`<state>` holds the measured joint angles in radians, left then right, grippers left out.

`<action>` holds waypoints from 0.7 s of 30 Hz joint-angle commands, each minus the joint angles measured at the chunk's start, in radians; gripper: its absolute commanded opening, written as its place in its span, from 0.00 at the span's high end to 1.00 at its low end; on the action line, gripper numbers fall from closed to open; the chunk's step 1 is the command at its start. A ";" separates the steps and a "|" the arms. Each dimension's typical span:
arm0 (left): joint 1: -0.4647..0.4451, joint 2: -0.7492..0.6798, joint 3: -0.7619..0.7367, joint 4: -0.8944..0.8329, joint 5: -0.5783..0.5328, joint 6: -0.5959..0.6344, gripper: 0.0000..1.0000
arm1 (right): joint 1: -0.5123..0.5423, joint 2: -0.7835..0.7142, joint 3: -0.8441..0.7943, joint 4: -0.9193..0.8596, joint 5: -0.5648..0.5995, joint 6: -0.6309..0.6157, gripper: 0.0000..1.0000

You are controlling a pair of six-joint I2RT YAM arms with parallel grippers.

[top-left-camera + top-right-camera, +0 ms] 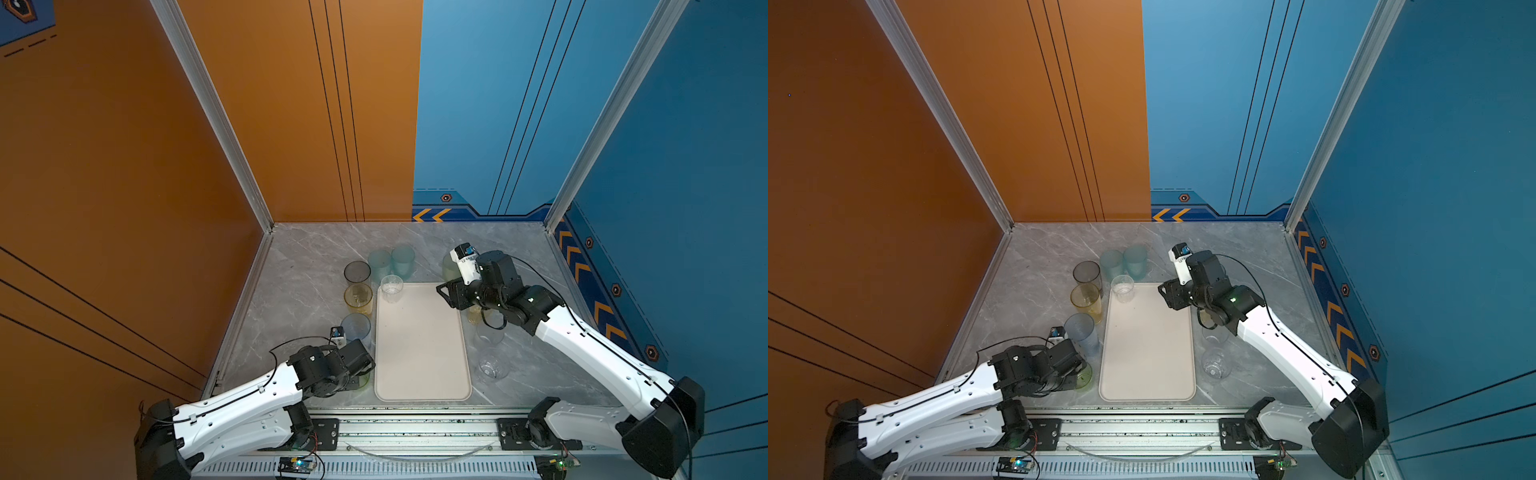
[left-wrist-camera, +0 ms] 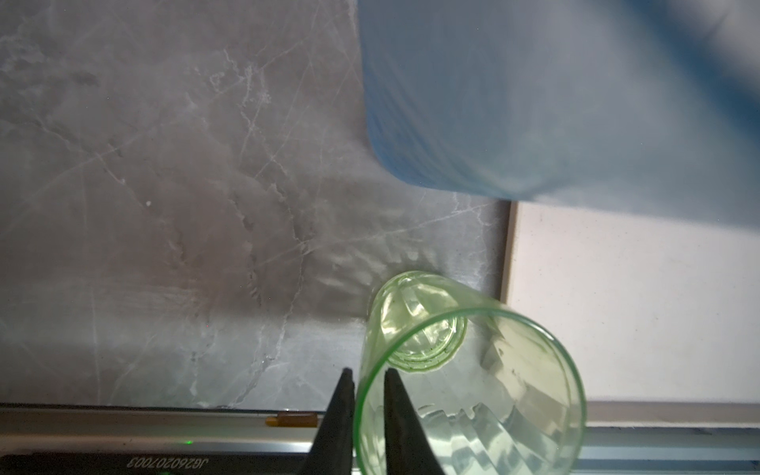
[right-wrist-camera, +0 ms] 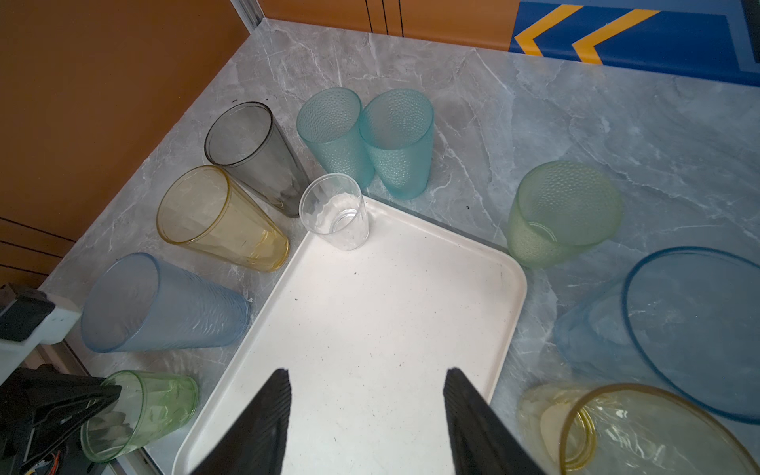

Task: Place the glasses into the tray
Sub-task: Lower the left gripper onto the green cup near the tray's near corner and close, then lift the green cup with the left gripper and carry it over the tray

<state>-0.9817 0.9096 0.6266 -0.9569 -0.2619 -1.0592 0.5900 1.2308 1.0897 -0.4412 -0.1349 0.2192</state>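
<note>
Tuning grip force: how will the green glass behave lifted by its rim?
Green glass: thin see-through wall, probably light, maybe slightly flexible. Left gripper straddles one rim edge only, so it may tilt or swing. Glossy surface looks slippery.

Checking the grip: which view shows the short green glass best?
Left wrist: the short green glass sits close up, rim between the fingers of the left gripper. Right wrist shows most of it, smaller; both top views show only a sliver.
</note>
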 commanded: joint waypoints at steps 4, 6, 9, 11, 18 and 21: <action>0.011 0.019 -0.003 -0.007 0.025 0.037 0.87 | 0.007 0.015 -0.009 0.001 0.003 0.016 0.42; 0.010 0.028 0.002 -0.007 0.037 0.053 0.92 | 0.007 0.013 -0.009 0.001 0.003 0.016 0.42; 0.008 0.043 0.014 -0.007 0.052 0.081 0.93 | 0.007 0.014 -0.010 0.001 0.006 0.018 0.42; 0.004 0.053 0.021 -0.007 0.059 0.093 0.94 | 0.007 0.014 -0.011 0.001 0.006 0.019 0.42; -0.016 0.083 0.066 -0.009 0.102 0.142 0.95 | 0.007 0.008 -0.012 -0.007 0.020 0.019 0.42; -0.032 0.086 0.091 -0.009 0.124 0.172 0.95 | 0.006 0.003 -0.012 -0.010 0.027 0.016 0.42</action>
<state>-0.9966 0.9916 0.6765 -0.9493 -0.2058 -0.9352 0.5900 1.2346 1.0889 -0.4416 -0.1303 0.2264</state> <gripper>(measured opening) 0.068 0.584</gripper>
